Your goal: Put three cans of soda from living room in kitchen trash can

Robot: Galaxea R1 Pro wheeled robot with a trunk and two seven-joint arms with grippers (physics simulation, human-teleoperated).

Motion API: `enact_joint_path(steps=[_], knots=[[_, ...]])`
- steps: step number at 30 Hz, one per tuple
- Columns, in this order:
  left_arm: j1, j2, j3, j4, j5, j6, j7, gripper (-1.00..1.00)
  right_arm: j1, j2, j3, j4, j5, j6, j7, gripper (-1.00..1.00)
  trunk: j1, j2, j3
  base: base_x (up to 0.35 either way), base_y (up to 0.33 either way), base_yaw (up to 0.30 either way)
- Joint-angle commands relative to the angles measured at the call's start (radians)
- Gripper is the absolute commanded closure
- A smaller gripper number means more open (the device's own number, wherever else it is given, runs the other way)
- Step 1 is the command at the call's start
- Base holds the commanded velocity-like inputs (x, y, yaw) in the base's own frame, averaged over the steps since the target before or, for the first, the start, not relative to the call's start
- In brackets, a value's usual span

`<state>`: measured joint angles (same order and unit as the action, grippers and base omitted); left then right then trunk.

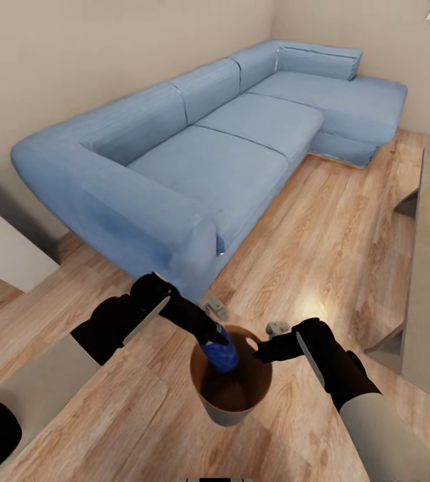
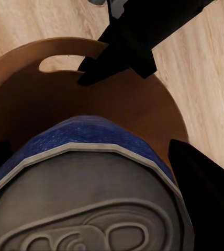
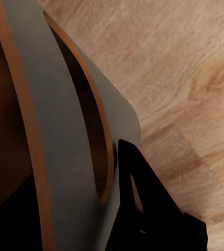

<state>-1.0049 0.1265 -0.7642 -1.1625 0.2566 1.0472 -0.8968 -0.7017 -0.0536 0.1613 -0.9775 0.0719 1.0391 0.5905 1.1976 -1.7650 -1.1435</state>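
Directly over the bin's mouth, low centre of head view: left gripper (image 1: pixel 216 340) clamps the blue can (image 1: pixel 220 355), long axis tilted, base pointing into the trash can (image 1: pixel 235 412). Release should drop it in. At 3 o'clock of the can, right gripper (image 1: pixel 263 349) pinches the bin's rim. Sofa (image 1: pixel 228 144) at 12 o'clock, well apart.

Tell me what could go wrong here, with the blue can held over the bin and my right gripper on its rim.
1. The right gripper pinches the rim of the small round grey waste bin with tan inside by its handle slot; any tug could tip the bin.
2. The left gripper holds the dark blue soda can with silvery top near the rim's far side; released there, it might clip the edge.
3. The light blue corner sofa sits ahead, clear of the left arm.
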Motion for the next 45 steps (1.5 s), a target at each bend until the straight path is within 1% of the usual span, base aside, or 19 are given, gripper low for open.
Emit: enact_joint_path(steps=[1, 4, 8, 10, 11, 12, 13, 15, 16, 17, 18, 19, 22, 24, 27, 35, 37, 41, 45], knots=[[0.000, -0.002, -0.007, 0.001, -0.001, 0.000, 0.000, 1.00, -0.002, 0.000, 0.001, 0.000, -0.026, 0.008, 0.003, 1.00, 0.000, 0.000, 0.000, 0.000, 0.000, 0.000], [0.001, -0.004, -0.016, 0.000, -0.002, 0.000, 0.000, 1.00, -0.005, 0.001, 0.001, 0.000, -0.026, 0.008, 0.003, 1.00, 0.000, 0.000, 0.000, 0.000, 0.000, 0.000], [0.001, -0.007, -0.019, 0.002, -0.004, 0.000, 0.007, 1.00, -0.018, 0.002, 0.002, -0.001, -0.027, 0.008, 0.003, 1.00, 0.000, 0.000, 0.000, 0.000, 0.000, 0.000], [0.001, -0.012, -0.019, 0.003, -0.005, 0.000, 0.019, 1.00, -0.024, 0.004, 0.002, -0.001, -0.028, 0.008, 0.003, 1.00, 0.000, 0.000, 0.000, 0.000, 0.000, 0.000], [0.001, -0.017, -0.019, 0.004, -0.006, 0.000, 0.036, 1.00, -0.030, 0.008, 0.003, -0.002, -0.028, 0.008, 0.003, 1.00, 0.000, 0.000, 0.000, 0.000, 0.000, 0.000], [0.001, -0.026, -0.018, 0.005, -0.006, 0.000, 0.076, 1.00, -0.036, 0.017, 0.003, -0.003, -0.028, 0.008, 0.003, 1.00, 0.000, 0.000, 0.000, 0.000, 0.000, 0.000], [0.001, -0.053, -0.018, 0.006, -0.006, 0.000, 0.150, 1.00, -0.041, 0.029, 0.008, -0.005, -0.028, 0.008, 0.003, 1.00, 0.000, 0.000, 0.000, 0.000, 0.000, 0.000], [0.002, -0.089, -0.018, 0.023, -0.005, 0.000, 0.232, 1.00, -0.044, 0.038, 0.014, -0.007, -0.028, 0.008, 0.003, 1.00, 0.000, 0.000, 0.000, 0.000, 0.000, 0.000], [0.002, -0.097, -0.018, 0.031, -0.006, 0.000, 0.248, 1.00, -0.044, 0.040, 0.015, -0.007, -0.028, 0.008, 0.003, 1.00, 0.000, 0.000, 0.000, 0.000, 0.000, 0.000], [0.004, -0.112, -0.019, 0.047, -0.006, 0.000, 0.275, 1.00, -0.045, 0.044, 0.016, -0.008, -0.028, 0.008, 0.003, 1.00, 0.000, 0.000, 0.000, 0.000, 0.000, 0.000], [0.004, -0.119, -0.019, 0.056, -0.006, 0.000, 0.286, 1.00, -0.046, 0.045, 0.016, -0.008, -0.028, 0.008, 0.003, 1.00, 0.000, 0.000, 0.000, 0.000, 0.000, 0.000], [0.005, -0.134, -0.019, 0.078, -0.006, 0.000, 0.316, 1.00, -0.046, 0.048, 0.018, -0.009, -0.027, 0.008, 0.003, 1.00, 0.000, 0.000, 0.000, 0.000, 0.000, 0.000], [0.007, -0.153, -0.032, 0.098, -0.005, 0.000, 0.348, 1.00, -0.047, 0.051, 0.023, -0.011, -0.027, 0.008, 0.003, 1.00, 0.000, 0.000, 0.000, 0.000, 0.000, 0.000], [0.008, -0.158, -0.043, 0.102, -0.006, 0.000, 0.354, 1.00, -0.047, 0.051, 0.025, -0.011, -0.027, 0.008, 0.003, 1.00, 0.000, 0.000, 0.000, 0.000, 0.000, 0.000], [0.010, -0.163, -0.081, 0.109, -0.006, 0.000, 0.363, 1.00, -0.047, 0.051, 0.028, -0.012, -0.027, 0.008, 0.004, 1.00, 0.000, 0.000, 0.000, 0.000, 0.000, 0.000], [0.012, -0.164, -0.122, 0.112, -0.006, 0.000, 0.367, 1.00, -0.056, 0.049, 0.028, -0.012, -0.027, 0.008, 0.004, 1.00, 0.000, 0.000, 0.000, 0.000, 0.000, 0.000], [0.011, -0.162, -0.156, 0.112, -0.005, 0.000, 0.367, 1.00, -0.061, 0.048, 0.028, -0.012, -0.027, 0.008, 0.004, 1.00, 0.000, 0.000, 0.000, 0.000, 0.000, 0.000], [0.012, -0.157, -0.174, 0.112, -0.005, 0.000, 0.368, 1.00, -0.064, 0.043, 0.027, -0.012, -0.027, 0.008, 0.003, 1.00, 0.000, 0.000, 0.000, 0.000, 0.000, 0.000], [0.013, -0.155, -0.179, 0.111, -0.006, 0.000, 0.368, 1.00, -0.065, 0.042, 0.026, -0.012, -0.027, 0.008, 0.003, 1.00, 0.000, 0.000, 0.000, 0.000, 0.000, 0.000]])
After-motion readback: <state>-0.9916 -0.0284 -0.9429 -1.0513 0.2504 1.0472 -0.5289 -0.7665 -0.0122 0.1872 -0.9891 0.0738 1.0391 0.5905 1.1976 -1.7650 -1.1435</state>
